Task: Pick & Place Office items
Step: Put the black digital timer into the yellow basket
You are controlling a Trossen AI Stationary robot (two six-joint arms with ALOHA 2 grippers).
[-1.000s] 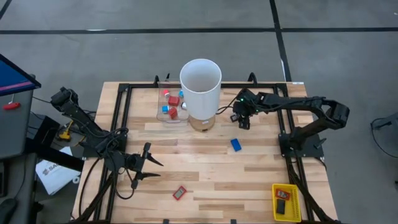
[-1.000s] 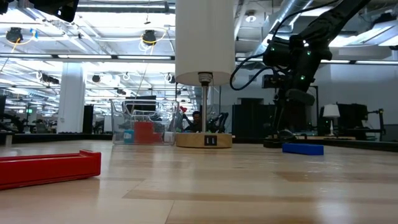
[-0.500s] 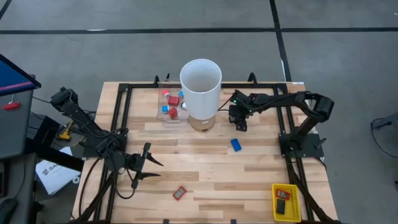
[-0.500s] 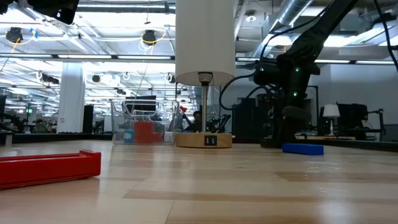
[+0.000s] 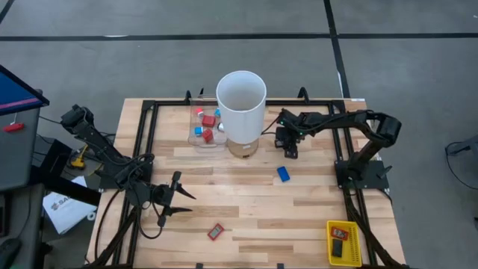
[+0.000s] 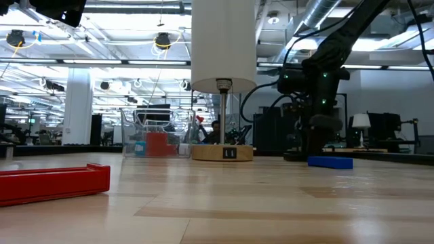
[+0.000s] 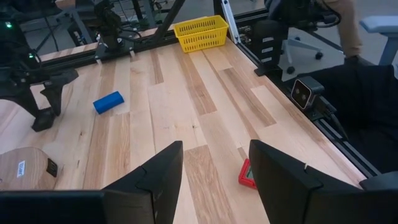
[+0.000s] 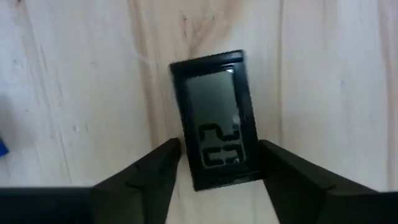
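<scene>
Since a second ago your right arm has lowered its fingers close to the counter beside the white cylinder [image 5: 241, 112]; the left has not moved.

From above, you see the right fingers [image 5: 289, 147] pointing down at the counter [image 5: 314, 217] just right of the cylinder's base, arm stretched flat from its mount. A blue block [image 5: 283, 173] lies near them, toward the front, its long axis slightly diagonal. A clear bin [image 5: 207, 127] of red and blue pieces sits left of the cylinder, a red-framed piece [image 5: 216, 232] lies near the front edge, and a yellow basket [image 5: 343, 243] sits at the front right corner. Your left fingers [image 5: 178, 198] hover over the left side, spread apart, empty.

At counter height, the right arm [image 6: 319, 81] hangs down behind the blue block.

Your left wrist camera shows the red-framed piece between its parted fingers [image 7: 158, 180], lying on the counter.

Only the right wrist camera shows a black-framed display piece [image 8: 216, 118] lying flat, its long axis running away from the camera, between the open right fingers, which have not clamped it.
</scene>
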